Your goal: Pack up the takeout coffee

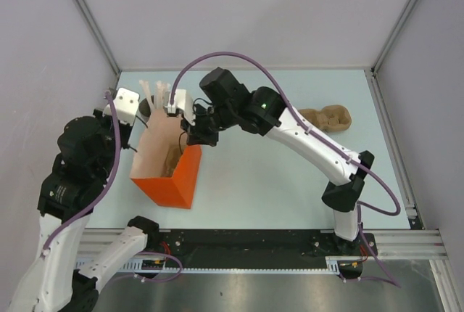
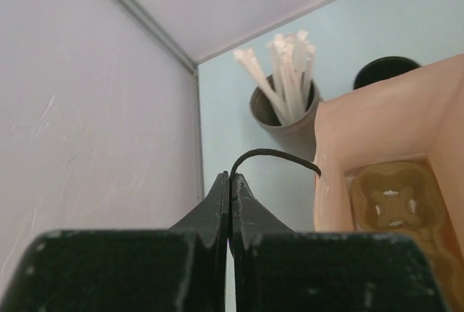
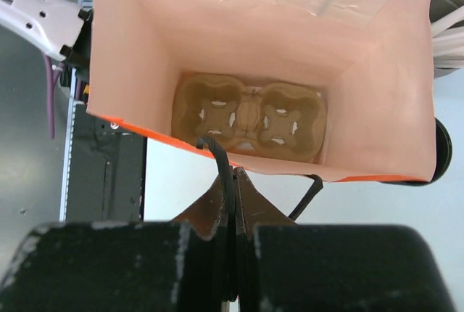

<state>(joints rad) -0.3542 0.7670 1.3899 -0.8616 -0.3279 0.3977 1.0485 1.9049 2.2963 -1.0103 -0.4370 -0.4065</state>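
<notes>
An orange paper bag stands open on the table, its pale inside facing up. A brown pulp cup carrier lies flat on its bottom. My left gripper is shut on one black cord handle at the bag's far left side. My right gripper is shut on the other cord handle, at the bag's opposite rim. A black round cup top shows behind the bag; I cannot tell whether it is the takeout coffee.
A grey cup of white straws stands in the back left corner beside the bag. A second brown pulp carrier lies on the table at the back right. Walls close in the left and rear.
</notes>
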